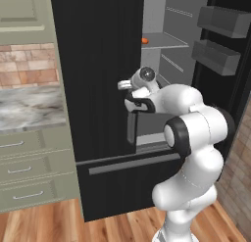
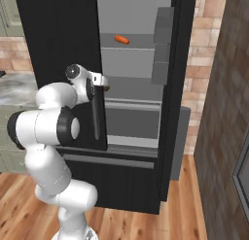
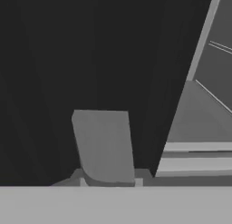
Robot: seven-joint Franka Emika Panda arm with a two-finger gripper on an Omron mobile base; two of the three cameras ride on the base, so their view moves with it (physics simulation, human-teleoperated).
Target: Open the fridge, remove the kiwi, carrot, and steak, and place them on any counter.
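Observation:
The fridge (image 1: pixel 98 64) is black; its right door (image 1: pixel 230 79) is swung open and its left door is closed. The orange carrot (image 1: pixel 144 40) (image 2: pixel 122 39) lies on an upper shelf inside. My gripper (image 2: pixel 103 86) (image 3: pixel 111 181) is at the inner edge of the left door, shut on the top of that door's grey vertical handle (image 2: pixel 96 115) (image 3: pixel 103 146). In the left base view the hand covers the handle's top, and the rest of the handle (image 1: pixel 131 131) shows below it. A bit of the kiwi shows just beside the hand; the steak is out of view. The marbled counter (image 1: pixel 29 108) lies left of the fridge.
Dark bins (image 1: pixel 218 37) line the open right door. Sage-green drawers (image 1: pixel 24 170) sit under the counter. A brick wall (image 2: pixel 228 112) stands close on the right, beyond the open door. My own arm crosses in front of the fridge's lower drawer (image 1: pixel 127 175).

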